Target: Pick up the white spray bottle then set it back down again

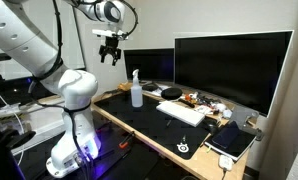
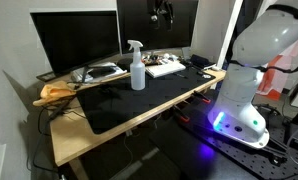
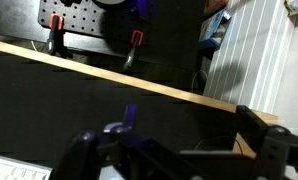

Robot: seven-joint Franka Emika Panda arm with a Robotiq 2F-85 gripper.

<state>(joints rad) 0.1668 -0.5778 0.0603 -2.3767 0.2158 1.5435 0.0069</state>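
Note:
The white spray bottle (image 1: 136,90) stands upright on the black desk mat (image 1: 154,125) near the mat's edge, and it shows in both exterior views (image 2: 137,68). My gripper (image 1: 111,52) hangs high above the desk, well above the bottle and a little to its side, touching nothing; it shows at the top of an exterior view (image 2: 162,14). In the wrist view the two dark fingers stand wide apart and empty around the gap (image 3: 169,150). A small bluish-pale shape (image 3: 127,118) below may be the bottle's spray head; I cannot tell.
Two dark monitors (image 1: 234,62) (image 1: 149,62) stand at the back of the wooden desk (image 2: 64,135). A white keyboard (image 1: 181,112), a mouse (image 1: 184,146), a tablet (image 1: 232,138) and small clutter (image 1: 197,100) lie near the bottle. Clamps (image 3: 136,42) grip the edge of my black table.

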